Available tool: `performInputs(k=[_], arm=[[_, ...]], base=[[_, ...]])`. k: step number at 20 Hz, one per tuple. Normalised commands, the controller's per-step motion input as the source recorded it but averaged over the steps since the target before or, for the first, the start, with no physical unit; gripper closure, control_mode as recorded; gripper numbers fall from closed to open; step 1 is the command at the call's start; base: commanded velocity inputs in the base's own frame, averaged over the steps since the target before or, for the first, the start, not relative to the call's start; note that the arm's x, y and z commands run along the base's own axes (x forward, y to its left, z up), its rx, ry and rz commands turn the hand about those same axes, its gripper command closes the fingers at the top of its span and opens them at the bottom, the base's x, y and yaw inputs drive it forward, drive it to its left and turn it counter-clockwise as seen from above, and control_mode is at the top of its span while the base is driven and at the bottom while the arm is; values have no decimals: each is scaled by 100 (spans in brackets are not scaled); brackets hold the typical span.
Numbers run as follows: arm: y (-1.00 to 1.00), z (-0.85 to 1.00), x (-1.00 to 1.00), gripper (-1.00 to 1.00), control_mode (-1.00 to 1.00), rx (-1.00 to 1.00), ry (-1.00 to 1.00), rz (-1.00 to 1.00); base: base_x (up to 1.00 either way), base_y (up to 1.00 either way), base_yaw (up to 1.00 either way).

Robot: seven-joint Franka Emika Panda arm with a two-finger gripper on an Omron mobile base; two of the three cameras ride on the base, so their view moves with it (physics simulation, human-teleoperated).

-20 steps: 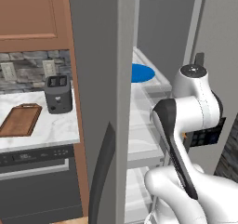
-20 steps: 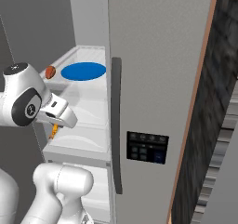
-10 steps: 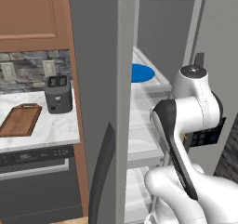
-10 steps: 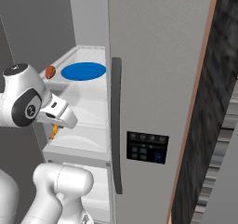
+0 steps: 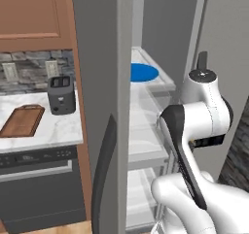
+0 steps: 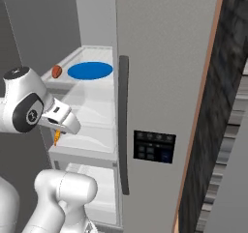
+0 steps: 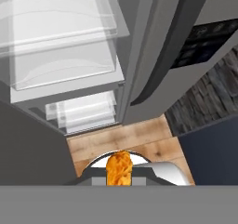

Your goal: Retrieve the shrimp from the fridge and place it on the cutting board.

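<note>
Kitchen cabinets and a stone backsplash frame the pale marble surface (image 5: 53, 128) at far left, where the cutting board (image 5: 23, 121) lies flat beside a black toaster (image 5: 62, 95), well away to the left of the jaws (image 6: 58, 136) and beyond the open fridge door (image 5: 104, 107). That sideways gap is what the coming move turns on, as I judge it: the arm must clear the door before it can reach the board. Moving right, the fridge (image 6: 160, 82) stands open with white shelves, a round blue dish (image 6: 90, 70) on an upper one and a small reddish-brown item (image 6: 56, 71) next to it. The jaws are nearly closed on the shrimp (image 7: 119, 168), which hangs between them with its long axis running along the fingers, just outside the shelves. Below the jaws, the hand view shows wooden floor (image 7: 139, 141).
</note>
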Motion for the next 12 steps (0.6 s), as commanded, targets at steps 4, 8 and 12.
performInputs(k=[4, 8, 12], arm=[[0, 0, 0, 100, 100, 0, 0, 0], [0, 0, 0, 100, 100, 0, 0, 0], [0, 0, 0, 100, 100, 0, 0, 0]], base=[[-52, 0, -1], [-50, 0, 0], [-53, 0, 0]])
